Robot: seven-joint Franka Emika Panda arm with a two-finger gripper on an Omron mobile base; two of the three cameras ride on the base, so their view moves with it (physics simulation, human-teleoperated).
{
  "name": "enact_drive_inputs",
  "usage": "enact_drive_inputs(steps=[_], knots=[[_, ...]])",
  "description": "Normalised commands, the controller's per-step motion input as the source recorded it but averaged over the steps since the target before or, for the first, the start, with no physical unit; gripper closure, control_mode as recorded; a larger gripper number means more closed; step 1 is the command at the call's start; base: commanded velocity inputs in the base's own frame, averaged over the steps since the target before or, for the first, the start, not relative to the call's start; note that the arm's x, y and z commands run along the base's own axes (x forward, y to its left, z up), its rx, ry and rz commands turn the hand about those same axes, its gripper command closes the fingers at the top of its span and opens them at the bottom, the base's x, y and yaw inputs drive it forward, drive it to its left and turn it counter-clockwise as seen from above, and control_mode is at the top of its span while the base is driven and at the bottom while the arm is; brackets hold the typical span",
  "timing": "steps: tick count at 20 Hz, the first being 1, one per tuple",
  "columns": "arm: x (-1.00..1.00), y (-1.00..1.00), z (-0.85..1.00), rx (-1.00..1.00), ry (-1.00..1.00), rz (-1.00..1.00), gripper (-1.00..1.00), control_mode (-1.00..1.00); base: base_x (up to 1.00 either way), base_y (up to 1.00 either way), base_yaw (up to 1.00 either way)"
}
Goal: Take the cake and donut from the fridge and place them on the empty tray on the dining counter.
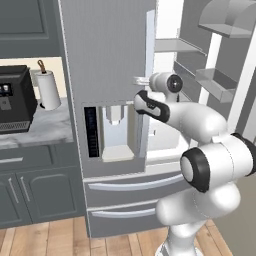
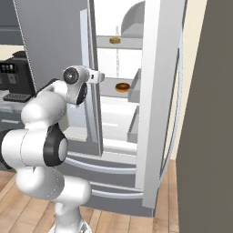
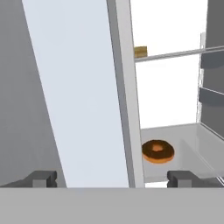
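grpr [image 3: 112, 178] released, empty | dark-glazed ring donut [image 3: 158, 151] nr shelf front edge | risk: fingers clip grey steel fridge [image 1: 107, 60] door edge

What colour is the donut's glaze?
Dark brown over an orange-tan rim; the donut shows best in the hand view.

wood plank floor [image 1: 45, 240], dark grey cabinets [image 1: 35, 192], marble wall counter [image 1: 40, 127].

No lettering, label, brand or number can be read on anything here.
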Motion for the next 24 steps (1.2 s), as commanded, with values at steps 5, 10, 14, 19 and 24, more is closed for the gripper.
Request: enact_drive_inputs(steps=[5, 10, 14, 19, 24], knots=[[0.59, 0.0, 0.16, 0.0, 0.13, 0.0, 1.0, -1.0, 0.0, 0.0, 0.0], [0.05, 0.05, 0.82, 0.0, 0.28, 0.0, 1.0, -1.0, 0.0, 0.0, 0.0], [-0.07, 0.48, 0.7, 0.0, 0.29, 0.0, 1.0, -1.0, 0.0, 0.0, 0.0], [-0.54, 0.94, 0.03, 0.0, -0.07, -0.01, 1.0, -1.0, 0.0, 0.0, 0.0], [-0.96, 1.0, -0.06, 0.0, -0.31, 0.0, 1.0, -1.0, 0.0, 0.0, 0.0]])
